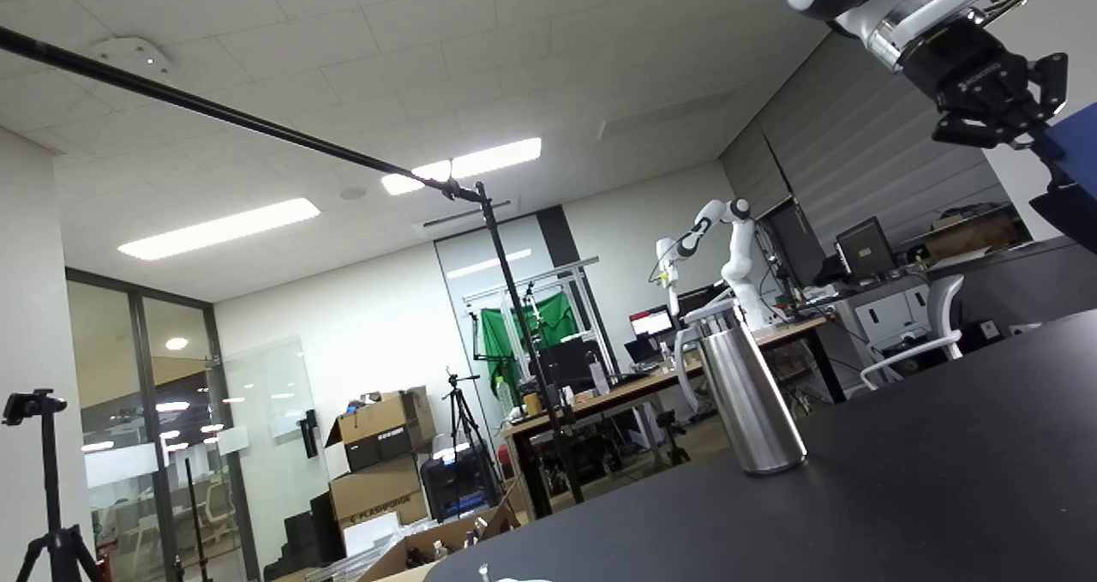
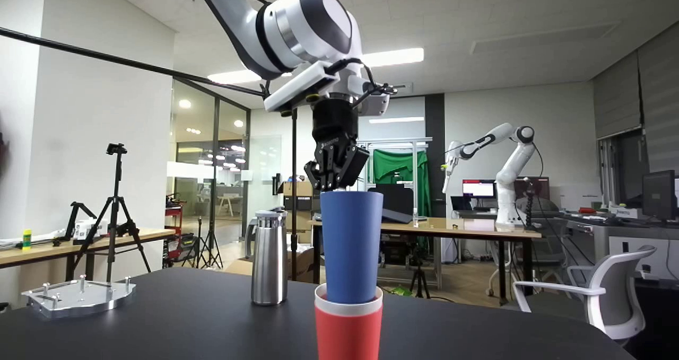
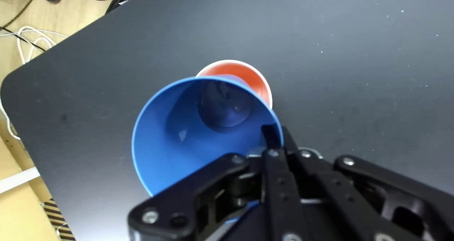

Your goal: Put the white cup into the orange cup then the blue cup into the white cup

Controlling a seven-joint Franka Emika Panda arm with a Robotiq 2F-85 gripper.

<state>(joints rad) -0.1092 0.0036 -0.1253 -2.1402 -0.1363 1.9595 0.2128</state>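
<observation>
My gripper [image 2: 339, 186] is shut on the rim wall of the blue cup [image 2: 351, 246], one finger inside and one outside, as the wrist view shows [image 3: 281, 136]. The blue cup [image 3: 166, 138] hangs nearly upright, its bottom at the mouth of the stacked cups. I cannot tell how deep it sits. The orange cup [image 2: 348, 332] stands on the table below. The white cup [image 2: 348, 310] appears nested in it, only its pale rim band showing; the inside looks orange [image 3: 244, 73]. In an exterior view only the gripper [image 1: 1041, 149] and part of the blue cup [image 1: 1082, 149] show.
A tall steel flask [image 2: 269, 267] stands on the black table [image 2: 201, 323], farther back; it also shows in an exterior view [image 1: 750, 398]. A metal plate with posts [image 2: 79, 299] lies at the table's left. A white chair [image 2: 610, 296] stands beyond the right edge.
</observation>
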